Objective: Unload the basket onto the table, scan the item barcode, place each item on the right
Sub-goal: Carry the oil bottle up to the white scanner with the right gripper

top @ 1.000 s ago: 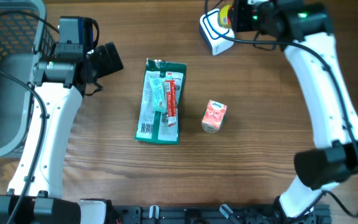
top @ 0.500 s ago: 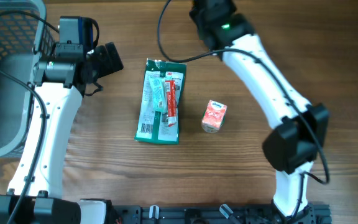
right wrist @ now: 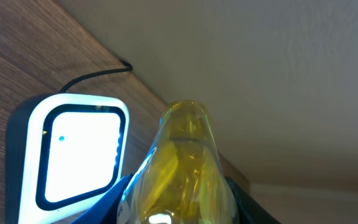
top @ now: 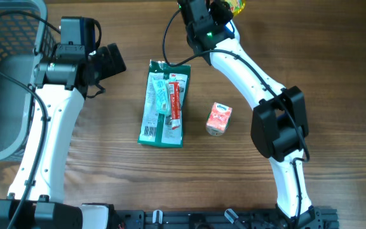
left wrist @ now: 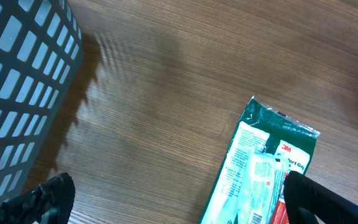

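**Scan station: bottle at the scanner, one arm idle**

- Bottle (right wrist: 182, 162): yellow and see-through, with a rounded top. It is clamped in the right gripper (top: 224, 9), and a dark finger (right wrist: 112, 198) presses each side. It sits at the far edge of the table (top: 348, 76), near top centre in the overhead view. In the wrist view it is just beside the scanner. No barcode can be made out on it.
- Scanner (right wrist: 79, 155): white body with a dark frame around a lit white window. A black cable (right wrist: 98, 74) runs off behind it. In the overhead view the right arm covers most of it.
- Left gripper (top: 110, 60): jaws wide apart and holding nothing. It hangs over bare wood between the basket (left wrist: 17, 74) and the green pack (top: 164, 105). In its own wrist view one finger (left wrist: 42, 199) shows at each lower corner.
- Green pack: flat on the table at centre, with a red and white tube packet on its face.
- Pink carton (top: 219, 119): small, near the pack on its right but not touching it.
- Basket: grey mesh, at the table's far left.
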You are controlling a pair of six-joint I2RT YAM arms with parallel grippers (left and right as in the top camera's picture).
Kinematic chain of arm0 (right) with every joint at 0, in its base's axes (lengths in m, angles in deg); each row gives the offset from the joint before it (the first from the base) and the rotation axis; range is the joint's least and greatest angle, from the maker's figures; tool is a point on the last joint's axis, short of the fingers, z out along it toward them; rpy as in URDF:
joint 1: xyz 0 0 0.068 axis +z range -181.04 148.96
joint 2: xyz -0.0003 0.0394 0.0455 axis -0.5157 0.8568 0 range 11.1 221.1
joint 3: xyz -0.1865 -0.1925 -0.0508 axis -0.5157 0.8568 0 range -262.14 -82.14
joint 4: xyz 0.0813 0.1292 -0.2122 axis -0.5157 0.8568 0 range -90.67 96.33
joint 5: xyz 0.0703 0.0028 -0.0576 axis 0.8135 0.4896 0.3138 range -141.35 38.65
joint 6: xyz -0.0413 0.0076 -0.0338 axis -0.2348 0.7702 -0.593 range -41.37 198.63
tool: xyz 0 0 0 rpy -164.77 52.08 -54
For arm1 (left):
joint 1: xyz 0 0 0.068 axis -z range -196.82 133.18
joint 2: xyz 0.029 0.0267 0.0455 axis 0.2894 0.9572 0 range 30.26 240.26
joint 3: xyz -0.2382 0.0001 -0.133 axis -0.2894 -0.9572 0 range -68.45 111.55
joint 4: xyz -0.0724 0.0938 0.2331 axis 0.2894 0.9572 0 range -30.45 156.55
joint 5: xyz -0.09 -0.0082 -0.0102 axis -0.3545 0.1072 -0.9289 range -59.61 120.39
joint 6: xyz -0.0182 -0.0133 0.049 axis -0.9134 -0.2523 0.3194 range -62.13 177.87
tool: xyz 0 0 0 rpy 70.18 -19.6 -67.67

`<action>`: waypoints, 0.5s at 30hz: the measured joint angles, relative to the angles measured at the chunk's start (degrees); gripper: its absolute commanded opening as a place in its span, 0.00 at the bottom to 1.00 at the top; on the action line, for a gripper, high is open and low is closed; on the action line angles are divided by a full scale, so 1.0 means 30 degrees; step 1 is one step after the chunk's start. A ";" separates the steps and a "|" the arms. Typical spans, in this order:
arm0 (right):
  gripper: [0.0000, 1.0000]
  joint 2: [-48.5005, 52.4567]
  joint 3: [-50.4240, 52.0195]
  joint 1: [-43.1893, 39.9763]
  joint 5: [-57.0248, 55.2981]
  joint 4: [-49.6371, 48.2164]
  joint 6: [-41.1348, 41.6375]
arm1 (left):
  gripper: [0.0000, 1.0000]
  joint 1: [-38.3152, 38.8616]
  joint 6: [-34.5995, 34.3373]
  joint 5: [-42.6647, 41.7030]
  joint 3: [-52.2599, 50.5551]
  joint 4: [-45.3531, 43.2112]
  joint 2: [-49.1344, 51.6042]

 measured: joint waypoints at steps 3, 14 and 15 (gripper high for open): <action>0.04 0.0058 0.0117 0.0000 -0.0124 -0.0168 0.0080 | 1.00 0.0000 0.0000 0.0000 0.0000 0.0000 0.0000; 0.04 0.0284 0.0255 0.0000 -0.0015 0.0160 0.2135 | 1.00 0.0000 0.0000 0.0000 0.0000 0.0000 0.0000; 0.05 0.0291 0.0262 0.0000 -0.0015 0.0240 0.2259 | 1.00 0.0000 0.0000 0.0000 0.0000 0.0000 0.0000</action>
